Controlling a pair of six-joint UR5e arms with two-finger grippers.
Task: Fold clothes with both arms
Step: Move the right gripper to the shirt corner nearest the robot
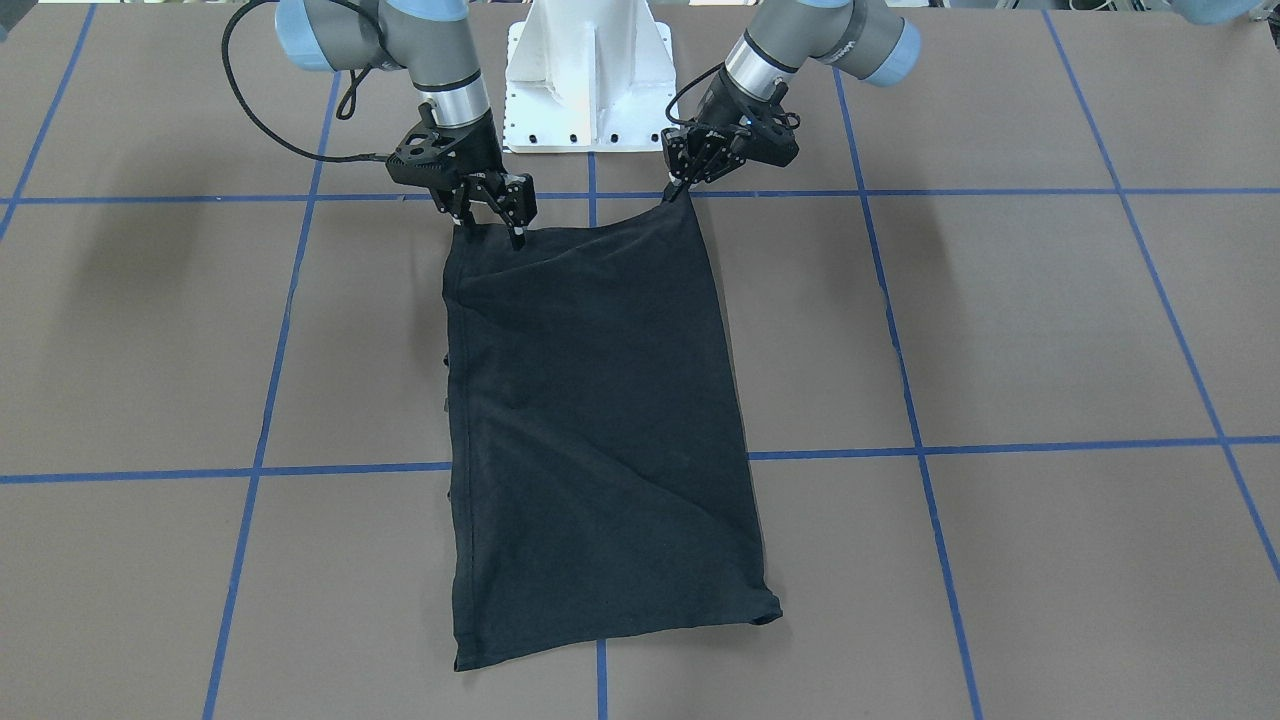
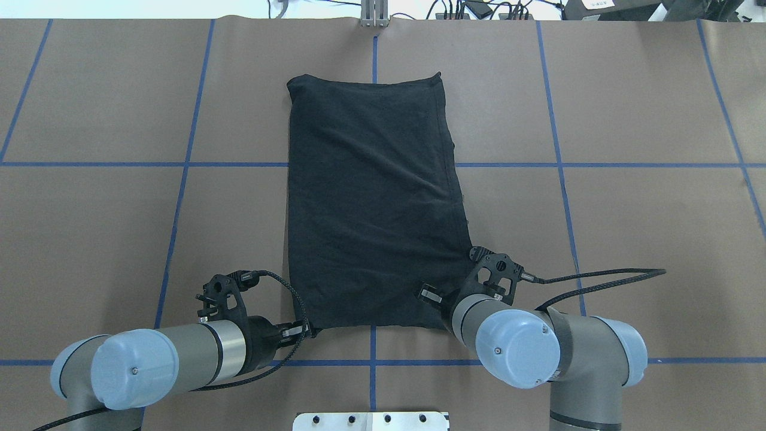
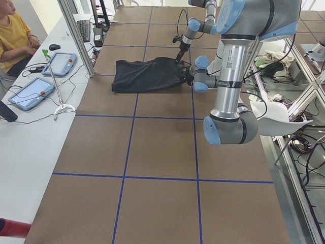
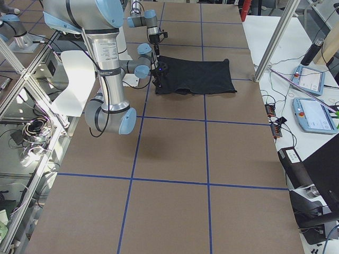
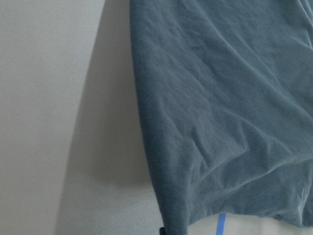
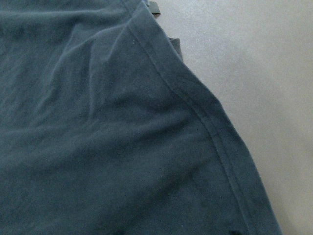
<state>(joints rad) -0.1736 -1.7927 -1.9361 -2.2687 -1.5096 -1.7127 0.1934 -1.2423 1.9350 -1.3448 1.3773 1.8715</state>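
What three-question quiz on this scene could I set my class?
1. True or false: a logo shows on the shirt.
2. The left gripper and right gripper are at the shirt's: A) far corners, B) corners by the base, C) middle.
3. Fill in: the tape lines on the table are ____.
Key: 1 false, only plain black shows; 2 B; 3 blue.
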